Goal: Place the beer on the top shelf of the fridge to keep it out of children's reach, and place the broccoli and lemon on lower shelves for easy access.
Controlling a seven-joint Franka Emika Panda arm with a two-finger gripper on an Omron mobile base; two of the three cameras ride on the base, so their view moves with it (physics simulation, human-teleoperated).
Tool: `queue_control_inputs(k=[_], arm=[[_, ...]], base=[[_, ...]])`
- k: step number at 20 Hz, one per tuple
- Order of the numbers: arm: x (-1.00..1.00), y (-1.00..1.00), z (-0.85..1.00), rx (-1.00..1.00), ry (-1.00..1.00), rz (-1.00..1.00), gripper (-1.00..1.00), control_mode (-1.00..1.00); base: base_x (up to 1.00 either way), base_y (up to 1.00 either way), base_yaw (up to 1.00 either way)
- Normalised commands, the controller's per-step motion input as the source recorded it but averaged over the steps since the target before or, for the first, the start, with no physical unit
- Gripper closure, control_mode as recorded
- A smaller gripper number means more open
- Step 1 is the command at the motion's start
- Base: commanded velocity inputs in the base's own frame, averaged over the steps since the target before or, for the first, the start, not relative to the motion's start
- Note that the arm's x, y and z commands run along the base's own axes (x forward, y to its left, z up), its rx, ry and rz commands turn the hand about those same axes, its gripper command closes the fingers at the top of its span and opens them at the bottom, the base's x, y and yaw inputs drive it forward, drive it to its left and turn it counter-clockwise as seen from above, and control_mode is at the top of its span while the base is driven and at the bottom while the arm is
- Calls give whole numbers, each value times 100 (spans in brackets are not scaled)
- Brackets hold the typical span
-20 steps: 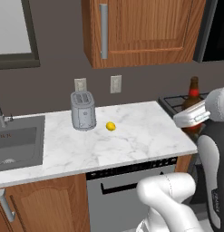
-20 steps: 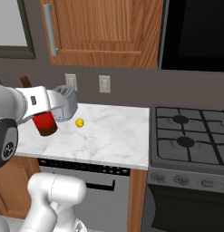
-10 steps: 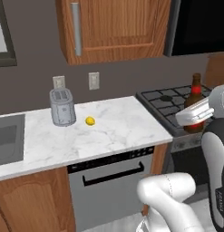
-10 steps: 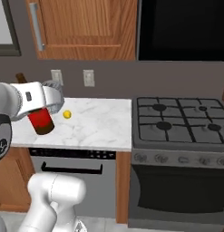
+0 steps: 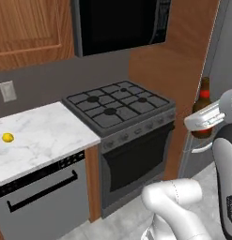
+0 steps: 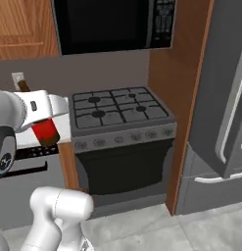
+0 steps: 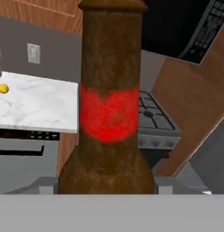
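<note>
The fridge (image 6: 225, 98) stands at the right of the stove (image 6: 120, 110), and you see that its door is open. The table (image 5: 37, 140) is to the left of the stove and carries the lemon (image 5: 8, 138), which lies there, well apart from the arm. Your gripper (image 6: 46, 122) is closed around the beer (image 6: 44, 128) and holds it upright in the air, in front of the stove and away from the fridge. I judge that only the pick-up of the beer is done. You must put the beer on the top shelf, and then bring the lemon and the broccoli to lower shelves. I cannot locate the broccoli here.
</note>
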Motion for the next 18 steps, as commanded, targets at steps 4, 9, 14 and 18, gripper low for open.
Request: queue_control_inputs(k=[4, 9, 14, 18], arm=[[0, 0, 0, 0, 0, 0, 100, 100], [0, 0, 0, 0, 0, 0, 100, 100], [0, 0, 0, 0, 0, 0, 100, 100], [0, 0, 0, 0, 0, 0, 100, 100]], base=[[-3, -76, -57], [3, -68, -51], [31, -67, -38], [58, -65, -24]])
